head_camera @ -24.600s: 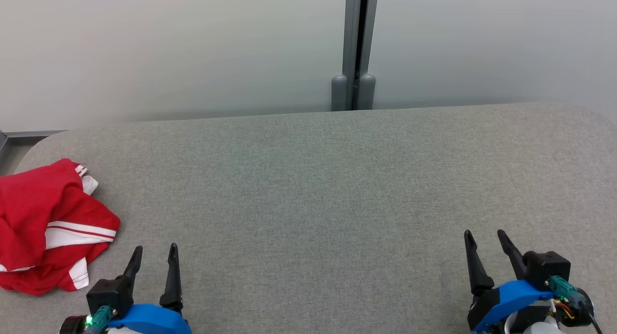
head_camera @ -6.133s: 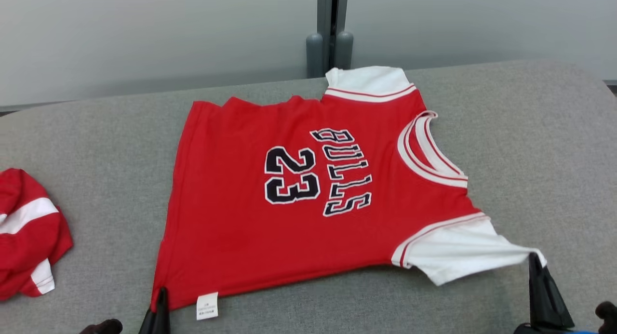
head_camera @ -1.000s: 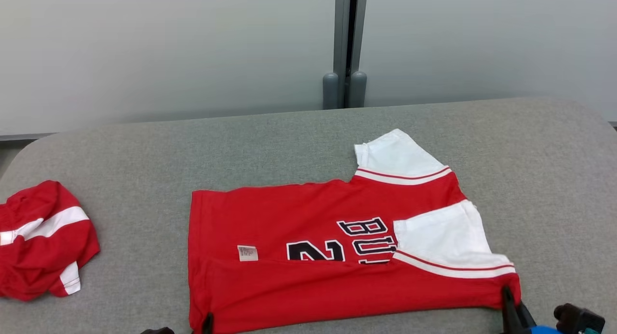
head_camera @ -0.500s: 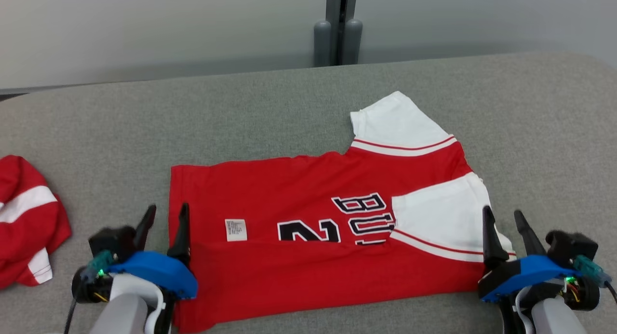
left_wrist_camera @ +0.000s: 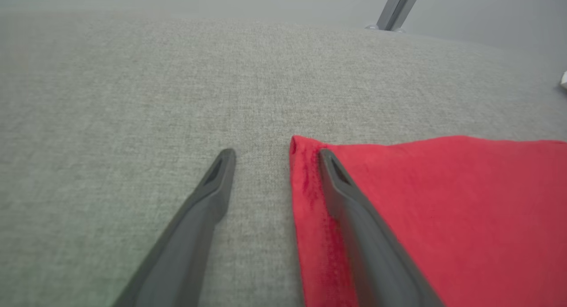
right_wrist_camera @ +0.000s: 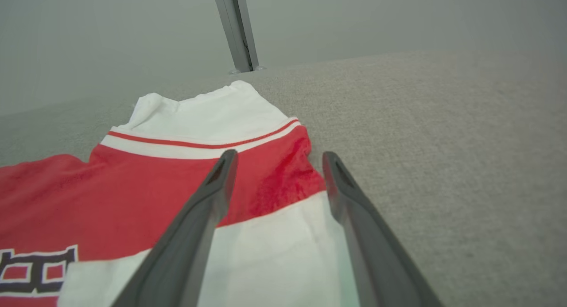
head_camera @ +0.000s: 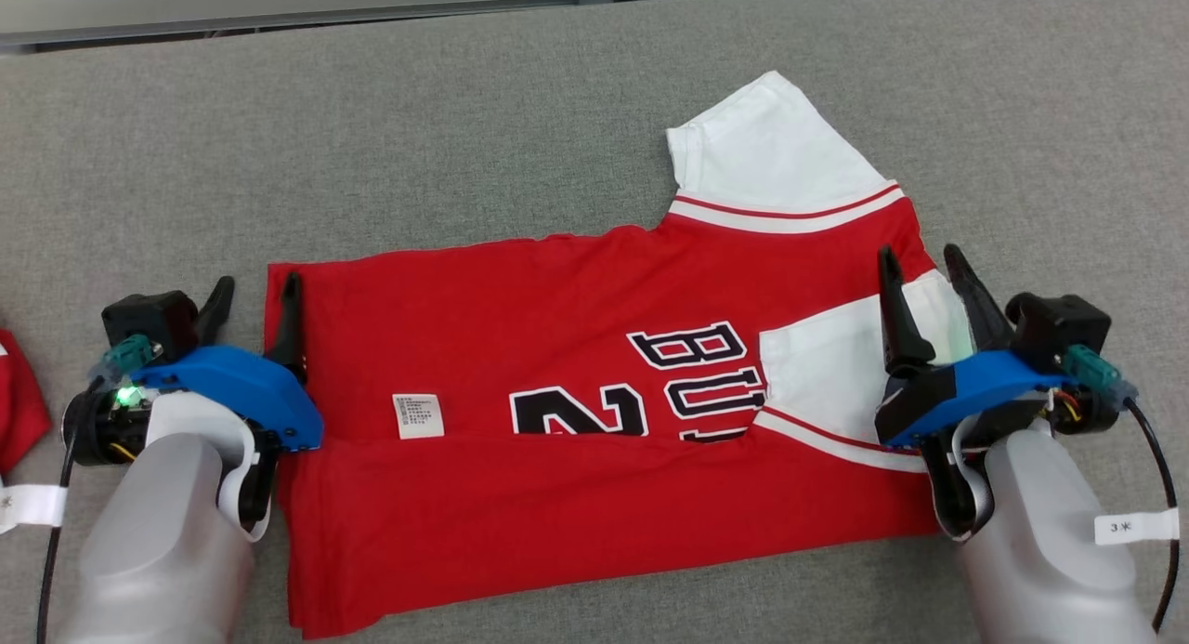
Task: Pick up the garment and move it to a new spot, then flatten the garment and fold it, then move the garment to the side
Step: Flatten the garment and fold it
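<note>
The garment [head_camera: 576, 365], a red jersey with white sleeves and black lettering, lies on the grey cushion with its near third folded over the front. My left gripper [head_camera: 258, 295] hovers open above the jersey's left hem [left_wrist_camera: 310, 183], one finger over the fabric, the other over bare cushion. At the right end my right gripper [head_camera: 920, 268] stands open above the folded white sleeve [right_wrist_camera: 274, 249], holding nothing. The far sleeve [head_camera: 762, 151] sticks out flat towards the back.
A second crumpled red garment [head_camera: 19, 398] peeks in at the far left edge. The grey padded surface [head_camera: 464, 114] extends bare behind the jersey and to its right [right_wrist_camera: 443, 143]. A grey post [right_wrist_camera: 234, 28] stands behind the far edge.
Both grippers stayed open, came down and moved forward over the jersey's ends. The head camera tilted down, so the whole picture shifted.
</note>
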